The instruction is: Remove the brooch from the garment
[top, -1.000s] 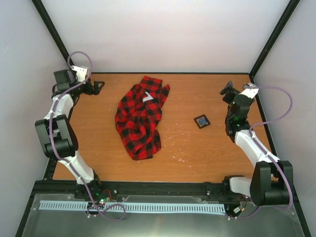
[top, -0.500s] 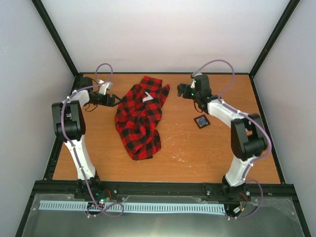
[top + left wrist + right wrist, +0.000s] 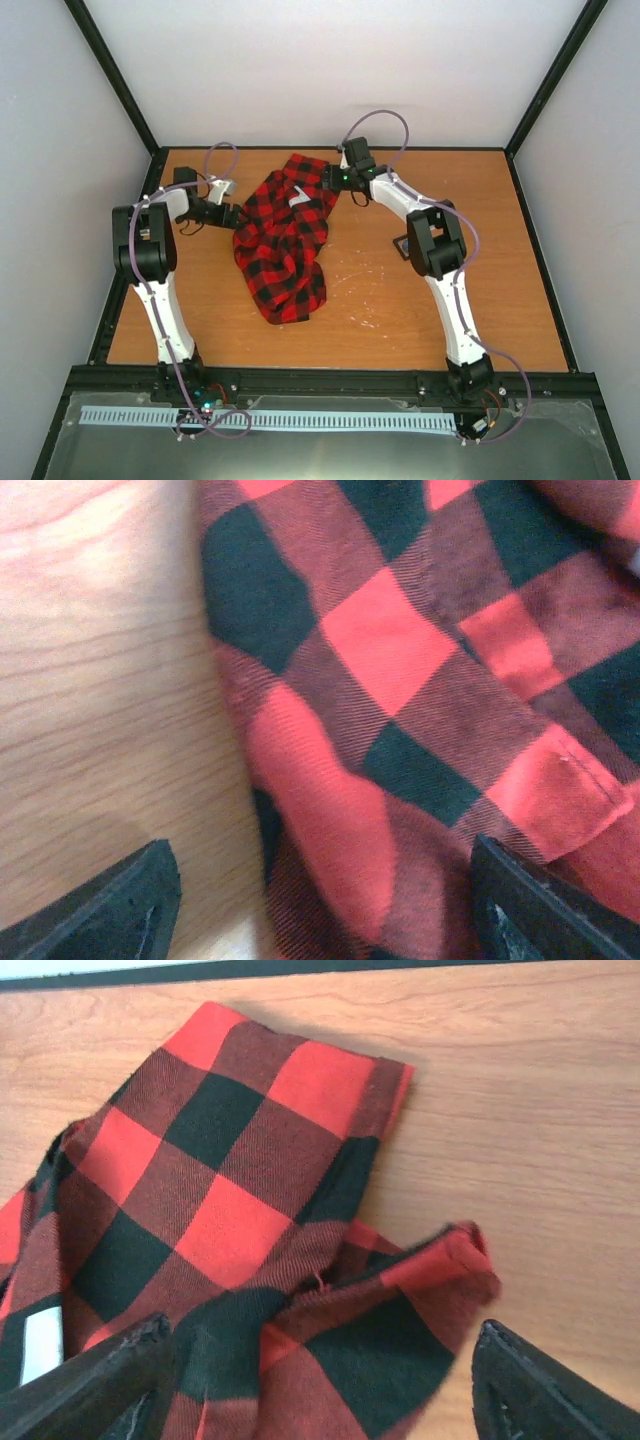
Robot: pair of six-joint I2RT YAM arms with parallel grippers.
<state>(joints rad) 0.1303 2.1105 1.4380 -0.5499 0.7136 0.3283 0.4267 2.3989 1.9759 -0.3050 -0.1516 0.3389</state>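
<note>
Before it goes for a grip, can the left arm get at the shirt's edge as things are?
Probably yes. The left arm ends at the left edge of the shirt, and the wrist view shows its jaws open wide with the hem between them, nothing else in the way.

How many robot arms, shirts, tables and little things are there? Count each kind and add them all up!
white-and-black robot arms: 2 (left, right)
red-and-black checked flannel shirt: 1
orange-brown wooden table: 1
small black square thing, half hidden behind the right arm: 1
Total: 5
</note>
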